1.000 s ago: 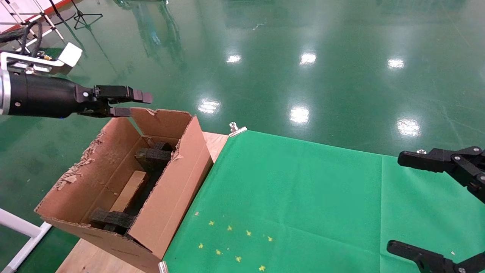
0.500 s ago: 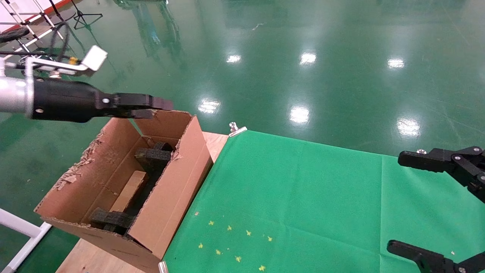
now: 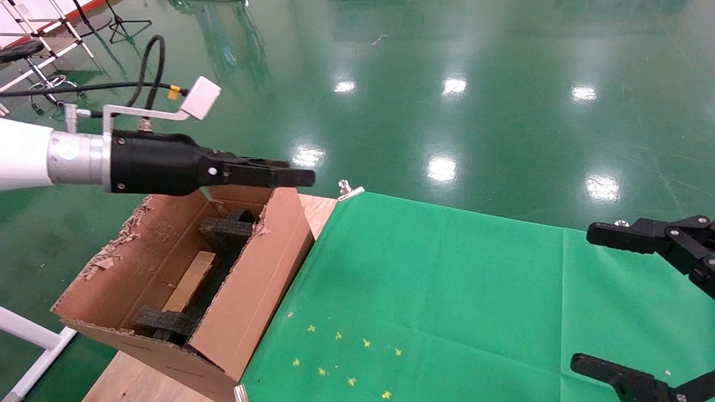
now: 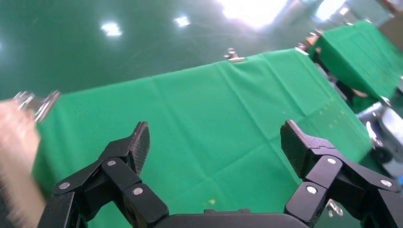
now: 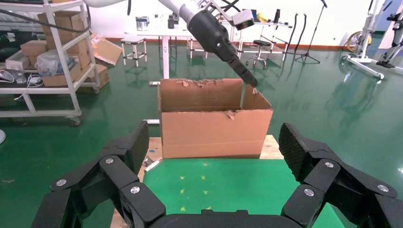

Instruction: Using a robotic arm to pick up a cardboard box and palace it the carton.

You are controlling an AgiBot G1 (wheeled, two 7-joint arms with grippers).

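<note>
The left gripper (image 3: pixel 304 177) reaches out slanting downward over the far edge of the carton (image 3: pixel 246 290), its tips just past the carton's right flap. From the head it is seen side-on and the fingers overlap, but the left wrist view shows its fingers (image 4: pixel 138 145) spread wide with nothing between them. Behind it run the black body, silver wrist and white arm (image 3: pixel 22 159), cut off at the left edge of the frame, with a white camera block (image 3: pixel 200 99) on a bracket above.

The carton stands open at the left end of the table, its flaps torn. Inside, black foam blocks (image 3: pixel 226 230) sit at the far and near ends, and a pale brown box (image 3: pixel 190 282) lies between them, its near end hidden under the foam.

The right gripper (image 3: pixel 642 304) is parked at the right edge over the green cloth (image 3: pixel 447 290), spread open and empty, its body mostly out of frame.

The cloth covers most of a wooden table (image 3: pixel 321 209), held by a metal clip (image 3: pixel 349 191) at the far corner, with small yellow marks (image 3: pixel 341 357) near the front. Beyond is a glossy green floor (image 3: pixel 447 84) with light reflections; the right wrist view shows shelving with boxes (image 5: pixel 47 52) and stools far off.
</note>
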